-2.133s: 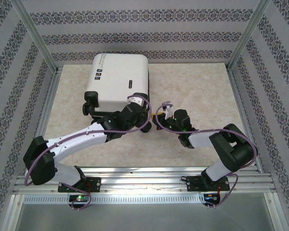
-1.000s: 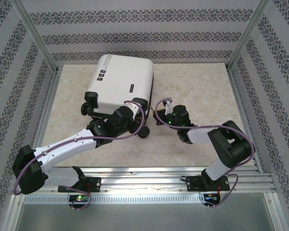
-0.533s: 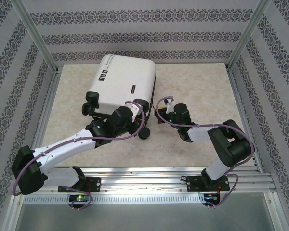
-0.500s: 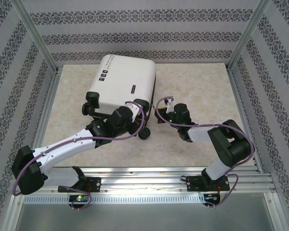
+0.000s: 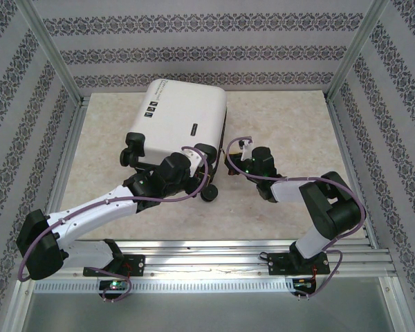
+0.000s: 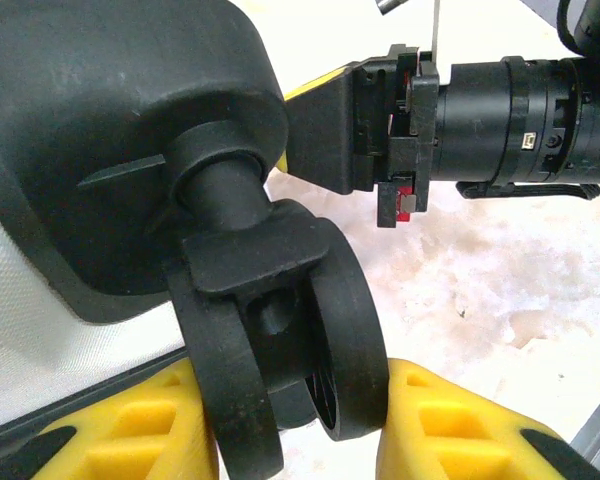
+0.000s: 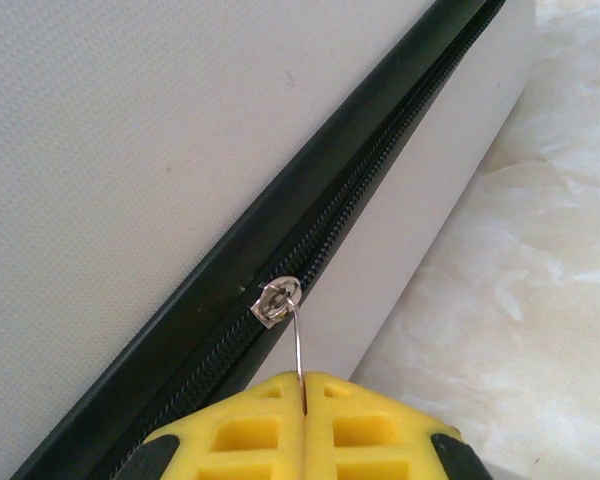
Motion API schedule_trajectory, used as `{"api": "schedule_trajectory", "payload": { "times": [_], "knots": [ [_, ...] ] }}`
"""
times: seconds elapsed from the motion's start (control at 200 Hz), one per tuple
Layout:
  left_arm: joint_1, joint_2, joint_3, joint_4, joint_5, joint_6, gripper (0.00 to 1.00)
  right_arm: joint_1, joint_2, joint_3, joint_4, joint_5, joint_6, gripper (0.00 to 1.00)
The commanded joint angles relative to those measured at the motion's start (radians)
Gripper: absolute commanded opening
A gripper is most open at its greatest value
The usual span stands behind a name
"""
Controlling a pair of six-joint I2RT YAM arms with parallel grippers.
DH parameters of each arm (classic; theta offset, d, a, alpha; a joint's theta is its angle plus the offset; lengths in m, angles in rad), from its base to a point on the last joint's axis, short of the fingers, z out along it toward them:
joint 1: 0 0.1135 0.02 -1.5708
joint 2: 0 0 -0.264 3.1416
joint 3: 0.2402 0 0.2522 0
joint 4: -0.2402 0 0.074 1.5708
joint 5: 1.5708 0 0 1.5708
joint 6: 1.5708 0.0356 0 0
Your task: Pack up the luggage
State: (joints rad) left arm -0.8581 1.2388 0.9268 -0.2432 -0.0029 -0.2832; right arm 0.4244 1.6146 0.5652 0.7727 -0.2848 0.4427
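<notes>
The luggage [image 5: 180, 117], a small white hard-shell suitcase lying closed on the table, has turned a little clockwise. My left gripper [image 5: 207, 188] is shut on its near right black caster wheel [image 6: 300, 340], the yellow fingers [image 6: 450, 425] pressing on both sides. My right gripper [image 5: 229, 160] sits at the case's right side, shut on the thin metal zipper pull [image 7: 298, 345]. The silver slider [image 7: 277, 300] sits on the black zipper track [image 7: 380, 160] between the two white shells. In the left wrist view the right gripper [image 6: 325, 135] shows beyond the wheel.
The beige table top [image 5: 290, 124] lies open to the right of the case and along the near edge. Patterned walls and metal frame posts [image 5: 55, 62] enclose the table on three sides. A second caster [image 5: 131, 149] juts out at the case's near left.
The suitcase has swung slightly clockwise and shifted right. Both grippers moved with it, keeping their holds on the wheel and the zipper pull.
</notes>
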Motion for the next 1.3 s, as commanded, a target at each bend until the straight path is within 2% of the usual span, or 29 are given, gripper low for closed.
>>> {"api": "schedule_trajectory", "payload": {
  "times": [0.0, 0.689, 1.174, 1.209, 1.299],
  "knots": [
    [-0.042, -0.028, 0.037, 0.084, 0.156, 0.076, 0.26, -0.03, 0.025, 0.038, 0.012, 0.064, 0.007, 0.0],
    [-0.044, -0.002, 0.057, 0.061, 0.216, 0.107, 0.24, -0.073, 0.068, 0.075, 0.011, 0.056, 0.019, 0.0],
    [-0.05, -0.002, 0.054, 0.056, 0.206, 0.107, 0.23, -0.107, 0.113, 0.099, 0.047, 0.018, 0.034, 0.0],
    [-0.05, -0.002, 0.054, 0.057, 0.199, 0.103, 0.25, -0.109, 0.115, 0.093, 0.061, 0.002, 0.031, 0.0],
    [-0.05, -0.001, 0.05, 0.061, 0.164, 0.089, 0.41, -0.107, 0.12, 0.093, 0.071, -0.02, 0.026, 0.0]
  ]
}}
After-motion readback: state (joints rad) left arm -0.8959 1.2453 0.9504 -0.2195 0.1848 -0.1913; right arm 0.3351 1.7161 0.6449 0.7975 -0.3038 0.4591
